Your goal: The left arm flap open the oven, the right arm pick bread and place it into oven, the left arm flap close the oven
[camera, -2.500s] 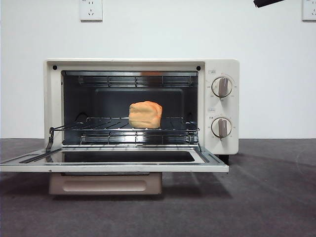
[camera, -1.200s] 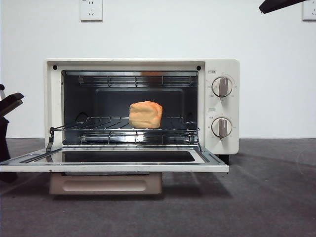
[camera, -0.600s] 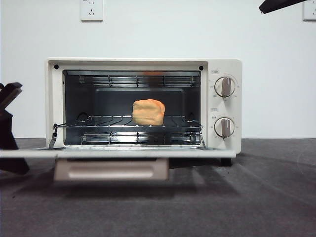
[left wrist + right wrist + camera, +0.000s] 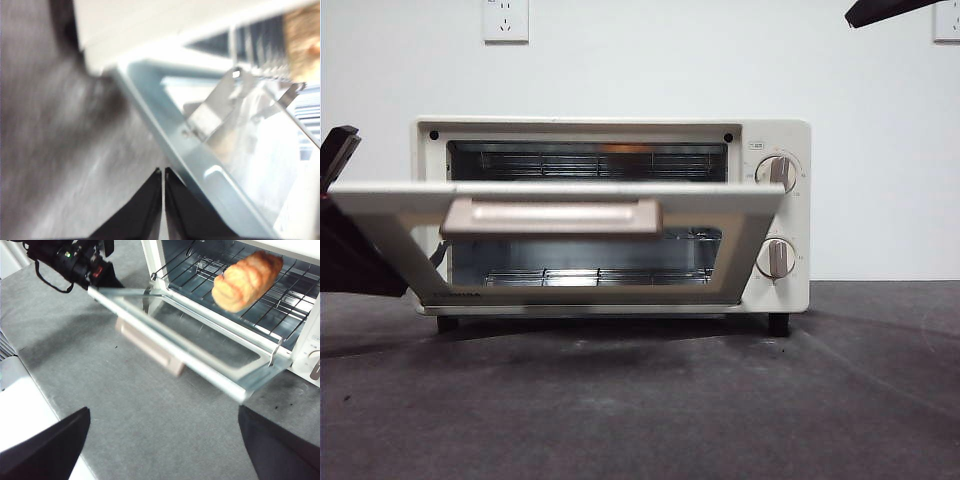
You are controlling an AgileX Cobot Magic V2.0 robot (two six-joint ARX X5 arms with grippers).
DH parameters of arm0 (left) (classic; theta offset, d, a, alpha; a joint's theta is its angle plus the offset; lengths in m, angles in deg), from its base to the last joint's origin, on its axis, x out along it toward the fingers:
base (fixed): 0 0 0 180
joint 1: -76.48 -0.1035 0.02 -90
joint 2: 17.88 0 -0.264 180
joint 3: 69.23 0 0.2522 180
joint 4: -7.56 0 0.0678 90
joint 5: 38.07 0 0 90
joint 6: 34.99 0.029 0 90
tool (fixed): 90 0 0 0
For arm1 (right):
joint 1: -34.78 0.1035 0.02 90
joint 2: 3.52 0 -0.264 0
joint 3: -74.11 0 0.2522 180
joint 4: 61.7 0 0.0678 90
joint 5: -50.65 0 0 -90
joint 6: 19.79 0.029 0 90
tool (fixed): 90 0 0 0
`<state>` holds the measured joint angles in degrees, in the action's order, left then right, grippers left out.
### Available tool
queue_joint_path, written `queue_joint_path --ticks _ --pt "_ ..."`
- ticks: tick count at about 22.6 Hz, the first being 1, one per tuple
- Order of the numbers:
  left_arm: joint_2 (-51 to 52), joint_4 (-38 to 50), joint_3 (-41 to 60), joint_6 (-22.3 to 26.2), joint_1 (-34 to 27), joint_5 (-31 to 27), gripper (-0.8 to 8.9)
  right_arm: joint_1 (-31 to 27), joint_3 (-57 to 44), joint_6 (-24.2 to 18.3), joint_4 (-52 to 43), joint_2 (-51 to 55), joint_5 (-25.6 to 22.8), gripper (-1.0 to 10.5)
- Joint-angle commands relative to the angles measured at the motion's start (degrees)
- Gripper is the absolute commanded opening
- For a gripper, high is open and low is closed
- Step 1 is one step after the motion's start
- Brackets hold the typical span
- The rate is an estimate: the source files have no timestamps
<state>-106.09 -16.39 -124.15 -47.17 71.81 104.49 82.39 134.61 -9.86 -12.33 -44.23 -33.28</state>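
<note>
Cream-white boxy toaster oven (image 4: 775,215) on dark grey table (image 4: 720,400), glass door (image 4: 570,245) with beige bar handle (image 4: 552,216) tilted partway up, not latched. Black left gripper (image 4: 163,200) jaws pressed together, tip against the door's edge, holding nothing. Golden-orange lumpy bread loaf (image 4: 247,280) lies on wire rack (image 4: 280,295) inside. Black right gripper (image 4: 165,445) spread wide, empty, well back from oven

You have one oven (image 4: 610,215) on the table, carrying two round knobs (image 4: 775,172) stacked at its right and one beige bar handle (image 4: 552,215) on its one door (image 4: 380,205). One bread (image 4: 247,280) sits inside on one wire rack (image 4: 200,270). Two wall sockets (image 4: 505,18) show behind, far left and far right.
</note>
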Motion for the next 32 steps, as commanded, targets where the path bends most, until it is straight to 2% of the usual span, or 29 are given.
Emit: queue_joint_path --ticks 1,10,14,16,20,27,32 --pt "-0.55 4.07 -0.68 -2.69 -0.09 1.75 0.15 0.59 0.83 1.27 -0.42 -0.37 -0.07 4.7" --pt "-0.55 17.35 -0.68 -11.10 -1.20 1.75 0.15 0.59 0.83 1.46 -0.42 -0.37 -0.09 4.7" --pt "-0.28 18.27 -0.68 -11.74 -1.33 1.97 0.15 0.59 0.83 1.49 -0.39 -0.37 -0.11 4.7" --pt "0.90 16.15 -0.68 -11.19 -1.09 2.01 0.15 0.59 0.83 1.49 -0.42 -0.42 -0.13 4.7" --pt "7.65 9.99 -0.68 -6.21 0.72 0.76 0.16 0.59 0.83 1.38 -0.44 -0.42 -0.70 4.7" --pt "22.86 1.55 -0.70 -3.10 4.81 -9.25 0.16 0.59 0.83 1.16 -0.57 -0.42 -2.08 4.7" --pt "36.17 -6.34 -0.94 -0.22 9.20 -18.49 0.16 0.59 0.83 1.07 -1.51 -0.42 -2.12 4.7"
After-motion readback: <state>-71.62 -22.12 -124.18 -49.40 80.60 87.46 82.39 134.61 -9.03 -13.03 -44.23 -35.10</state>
